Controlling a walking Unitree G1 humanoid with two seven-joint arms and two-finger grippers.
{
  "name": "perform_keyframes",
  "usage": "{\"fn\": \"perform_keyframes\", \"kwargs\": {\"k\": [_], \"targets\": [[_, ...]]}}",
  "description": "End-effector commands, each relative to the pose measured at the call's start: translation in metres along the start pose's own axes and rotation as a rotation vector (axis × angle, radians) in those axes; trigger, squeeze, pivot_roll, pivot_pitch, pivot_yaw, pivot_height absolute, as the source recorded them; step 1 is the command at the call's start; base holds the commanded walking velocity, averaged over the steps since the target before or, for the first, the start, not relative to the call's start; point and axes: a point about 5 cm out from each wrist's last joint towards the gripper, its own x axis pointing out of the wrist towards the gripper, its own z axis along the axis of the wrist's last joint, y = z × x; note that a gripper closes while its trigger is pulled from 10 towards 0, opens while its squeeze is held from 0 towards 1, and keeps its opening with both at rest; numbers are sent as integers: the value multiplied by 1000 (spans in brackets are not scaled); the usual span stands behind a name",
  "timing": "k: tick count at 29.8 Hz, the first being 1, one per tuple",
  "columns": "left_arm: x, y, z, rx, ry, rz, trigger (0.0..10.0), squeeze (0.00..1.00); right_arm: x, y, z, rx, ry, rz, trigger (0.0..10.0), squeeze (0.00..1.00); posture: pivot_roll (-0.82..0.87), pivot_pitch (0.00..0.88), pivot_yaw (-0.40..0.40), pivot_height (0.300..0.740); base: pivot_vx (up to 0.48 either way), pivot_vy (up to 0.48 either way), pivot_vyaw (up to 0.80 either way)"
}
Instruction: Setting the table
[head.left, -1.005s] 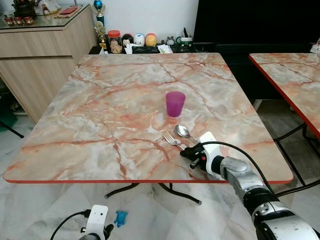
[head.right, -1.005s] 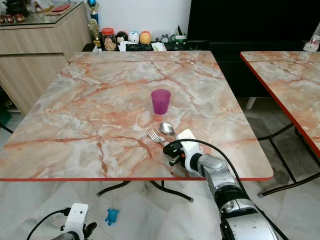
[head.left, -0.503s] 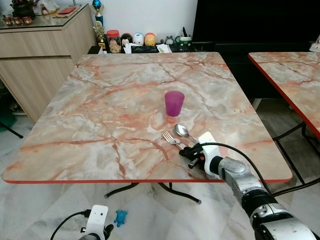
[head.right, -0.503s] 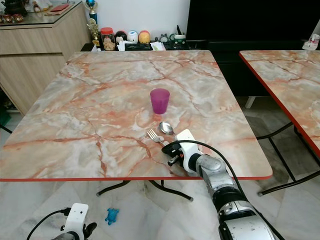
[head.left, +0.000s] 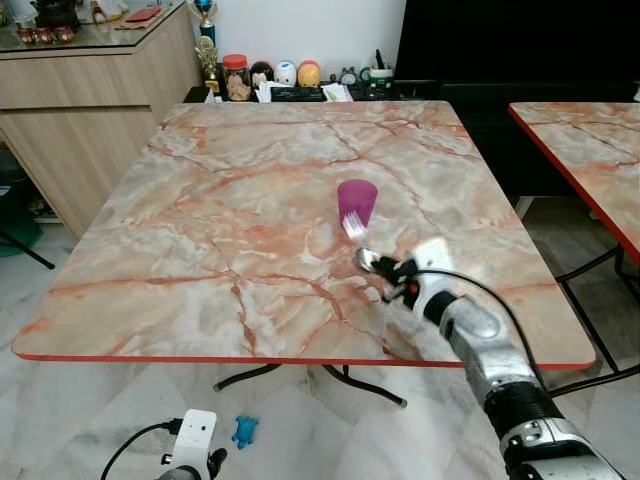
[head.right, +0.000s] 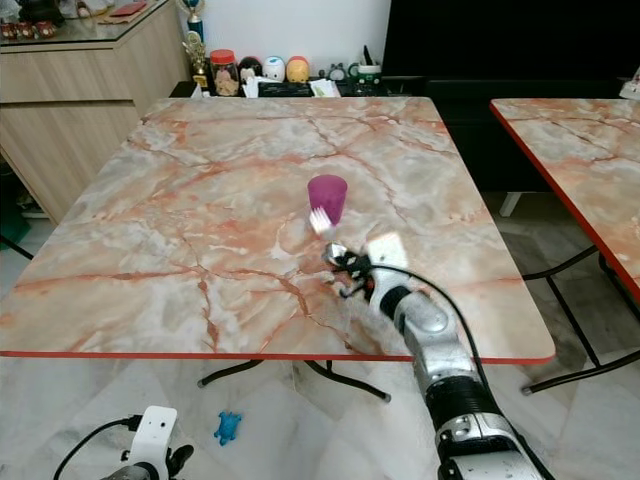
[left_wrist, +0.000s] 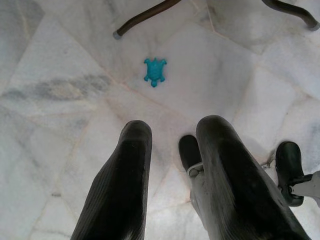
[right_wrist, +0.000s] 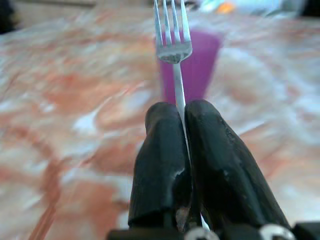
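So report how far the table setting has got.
Done: the purple plastic cup stands on the marble table, and the metal spoon lies just in front of it. In hand: the right gripper is shut on the metal fork, lifted off the table. Left: laying the fork down. The left gripper hangs idle.

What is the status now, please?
Right claw shut on fork, raised, tines toward purple cup. Spoon lies on table beside claw. Left claw open, idle over floor.

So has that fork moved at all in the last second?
Yes. The fork was flat beside the spoon; the right claw has lifted it toward the purple cup.
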Motion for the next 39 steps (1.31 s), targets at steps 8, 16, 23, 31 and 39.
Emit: {"fn": "perform_keyframes", "kwargs": {"k": [8,16,23,31,39], "targets": [[1,-3,0,19,18,10,10000,0,-23,3,37,-108,-275,-285,10000,0,-45,0,20,740,0,0,0],[1,-5,-1,16,21,13,10000,0,-39,0,36,-77,-318,-406,10000,0,-44,0,11,740,0,0,0],[0,-2,-5,26,28,22,10000,0,-45,3,35,-101,-312,-448,10000,0,-38,0,8,740,0,0,0],[-2,3,-9,23,34,30,10000,0,-45,4,34,-89,-302,-444,10000,0,-35,0,4,740,0,-247,0],[-3,6,-10,25,39,33,10000,0,-44,3,34,-87,-296,-454,10000,0,-35,0,3,740,0,-299,0]]}}
